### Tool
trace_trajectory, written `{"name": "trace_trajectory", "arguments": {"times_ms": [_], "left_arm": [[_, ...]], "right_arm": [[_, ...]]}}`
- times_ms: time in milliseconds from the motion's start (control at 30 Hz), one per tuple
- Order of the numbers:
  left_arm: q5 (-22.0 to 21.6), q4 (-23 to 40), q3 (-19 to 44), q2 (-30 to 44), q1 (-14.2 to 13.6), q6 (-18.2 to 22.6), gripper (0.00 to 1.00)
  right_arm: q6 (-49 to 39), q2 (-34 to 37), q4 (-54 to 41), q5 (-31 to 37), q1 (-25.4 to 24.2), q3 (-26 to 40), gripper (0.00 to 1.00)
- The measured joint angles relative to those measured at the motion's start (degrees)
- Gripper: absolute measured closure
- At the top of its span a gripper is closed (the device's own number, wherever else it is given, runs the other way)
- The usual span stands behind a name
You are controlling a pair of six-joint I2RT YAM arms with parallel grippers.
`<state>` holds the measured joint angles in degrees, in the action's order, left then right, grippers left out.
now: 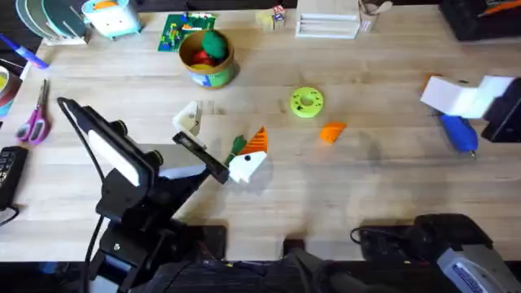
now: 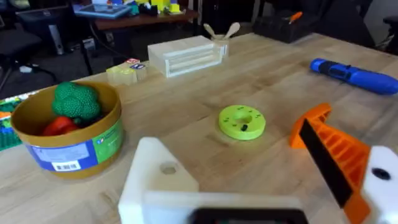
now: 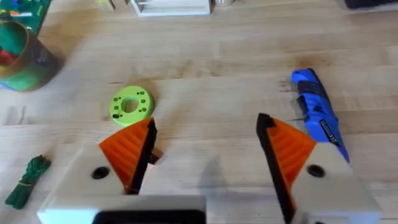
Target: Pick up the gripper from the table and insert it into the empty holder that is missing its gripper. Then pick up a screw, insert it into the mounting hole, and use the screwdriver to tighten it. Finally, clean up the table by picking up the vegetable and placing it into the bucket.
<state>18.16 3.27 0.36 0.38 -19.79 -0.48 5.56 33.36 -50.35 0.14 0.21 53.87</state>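
The orange gripper (image 1: 331,132) lies flat on the table, right of the middle. My left gripper (image 1: 221,130) is open. One finger is the bare cream holder (image 1: 189,118) (image 2: 155,180) with a hole in its face. The other finger carries an orange pad (image 2: 329,152). The vegetable (image 1: 238,145) (image 3: 28,180) lies beside that padded finger. The bucket (image 1: 207,59) (image 2: 65,137) stands at the back with round toy foods in it. The blue screwdriver (image 1: 460,132) (image 3: 317,112) lies at the right. My right gripper (image 1: 470,91) (image 3: 208,149) hangs open above the table, nothing between its pads.
A yellow-green disc (image 1: 306,102) (image 3: 130,104) sits behind the orange piece. Purple scissors (image 1: 34,122) lie at the left edge. A white rack (image 1: 326,24), small blocks (image 1: 273,18) and a green brick plate (image 1: 183,32) line the far edge.
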Motion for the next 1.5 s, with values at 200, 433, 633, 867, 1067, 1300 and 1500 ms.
{"name": "trace_trajectory", "arguments": {"times_ms": [200,433,633,867,1067,1300,1500], "left_arm": [[0.08,-0.02,0.0,-0.02,0.0,-0.23,0.008],[0.08,-0.02,0.0,-0.02,0.0,-0.39,0.008],[0.08,-0.02,0.0,-0.02,0.0,-0.39,0.008],[0.08,-0.02,0.0,-0.02,-0.02,-0.39,0.007],[0.08,-0.02,0.0,-0.02,0.0,-0.39,0.008],[0.08,-0.02,0.0,-0.02,0.0,-0.39,0.008],[0.08,-0.02,0.0,-0.02,0.0,-0.39,0.008]], "right_arm": [[0.0,-0.02,0.0,0.0,0.0,0.0,0.009],[0.0,0.0,0.0,0.0,0.0,0.0,0.009],[0.0,-0.02,0.0,0.0,0.0,0.0,0.009],[0.0,0.0,0.0,0.0,0.0,0.0,0.009],[0.0,0.0,0.02,-0.02,0.0,0.0,0.009],[0.42,0.0,0.71,-1.59,0.0,0.0,0.008],[-7.12,5.86,-3.47,-6.31,1.7,0.55,0.009]]}}
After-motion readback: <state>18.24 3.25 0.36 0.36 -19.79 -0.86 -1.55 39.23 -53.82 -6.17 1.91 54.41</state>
